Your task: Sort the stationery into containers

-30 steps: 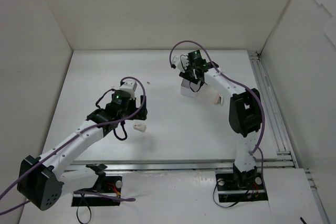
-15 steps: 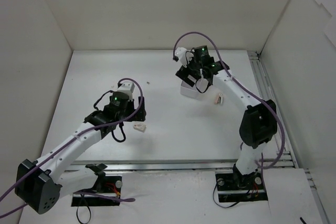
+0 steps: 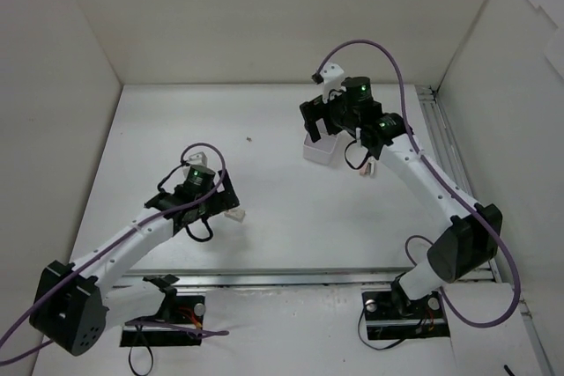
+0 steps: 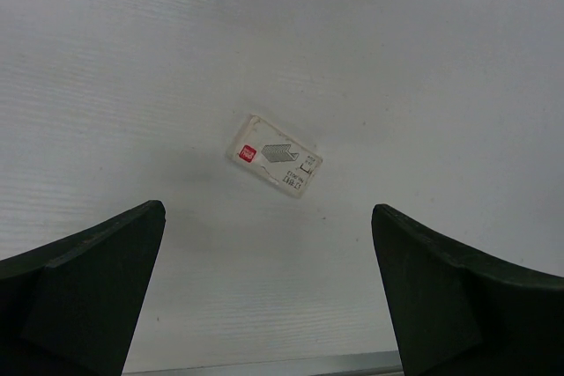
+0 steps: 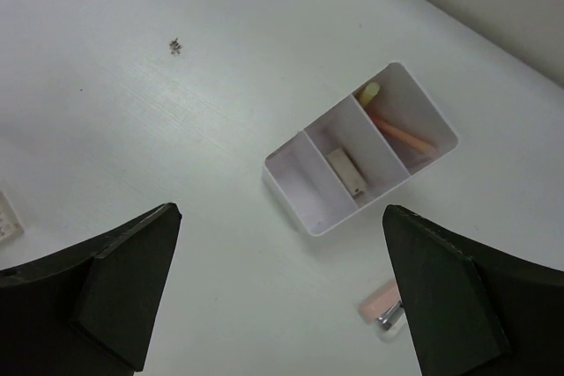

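Standing on the table (image 3: 291,235), right of the middle and toward the far edge: the divided container (image 3: 319,151). Lying in one end compartment of it: a pen (image 5: 401,135) beside a second pen (image 5: 368,92). Lying in the middle compartment: a small block (image 5: 345,172). Resting on the table just right of the container, apart from its wall: a short piece (image 3: 368,165). Lying flat left of the middle, nearer the near edge, well apart from the container: a staple box (image 3: 233,214). Sitting left of the container, toward the far edge: a tiny speck (image 3: 249,139).
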Available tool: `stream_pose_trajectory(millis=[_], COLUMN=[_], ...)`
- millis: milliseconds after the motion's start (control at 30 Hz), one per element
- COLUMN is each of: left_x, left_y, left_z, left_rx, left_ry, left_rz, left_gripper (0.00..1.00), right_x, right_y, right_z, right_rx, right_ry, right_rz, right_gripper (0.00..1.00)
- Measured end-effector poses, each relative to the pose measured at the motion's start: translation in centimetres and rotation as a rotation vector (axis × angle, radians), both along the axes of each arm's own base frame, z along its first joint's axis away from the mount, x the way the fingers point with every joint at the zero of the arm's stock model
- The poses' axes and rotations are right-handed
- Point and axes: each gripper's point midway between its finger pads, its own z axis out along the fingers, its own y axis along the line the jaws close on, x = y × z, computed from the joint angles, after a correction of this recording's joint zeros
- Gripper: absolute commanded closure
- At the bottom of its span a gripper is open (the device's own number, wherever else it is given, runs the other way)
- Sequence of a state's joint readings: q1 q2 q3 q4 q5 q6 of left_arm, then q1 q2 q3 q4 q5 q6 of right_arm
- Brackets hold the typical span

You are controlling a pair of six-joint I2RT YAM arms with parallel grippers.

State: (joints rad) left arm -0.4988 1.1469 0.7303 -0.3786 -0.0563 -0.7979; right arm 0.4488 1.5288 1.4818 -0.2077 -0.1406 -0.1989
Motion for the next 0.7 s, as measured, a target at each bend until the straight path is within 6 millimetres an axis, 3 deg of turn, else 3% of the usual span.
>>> stream_pose_trajectory(millis=[133,300,400,567,700], left_x=[-0.8,-2.3,-3.9,-6.6,-7.9], left_y=[1.5,4.7,6.8,9.9,11.2], left_z=[1.3,5.0,6.1,6.7,6.5], left_rx=[-0.042,-0.113,-0.146,-0.173,-0.170], left_ry=[-0.043,-0.174,-0.237,-0.297,-0.304], left_rz=[0.102,0.280,0.373,0.488,0.536], left_gripper=[0.00,0.00,0.00,0.00,0.00], right_x=[-2.1,-6.4,-8.4,-11.5,-14.1], right_y=[2.4,9.0,12.7,18.0,21.3], right_z=[-2.8,-6.3,-8.9,-15.9,-21.0], right_rx=[0.031,0.040,0.026,-0.089,-0.202], right_ry=[0.090,0.193,0.250,0.349,0.385], right_rz=[0.035,0.212,0.316,0.461,0.557], right_gripper=[0.02,0.02,0.02,0.02,0.02])
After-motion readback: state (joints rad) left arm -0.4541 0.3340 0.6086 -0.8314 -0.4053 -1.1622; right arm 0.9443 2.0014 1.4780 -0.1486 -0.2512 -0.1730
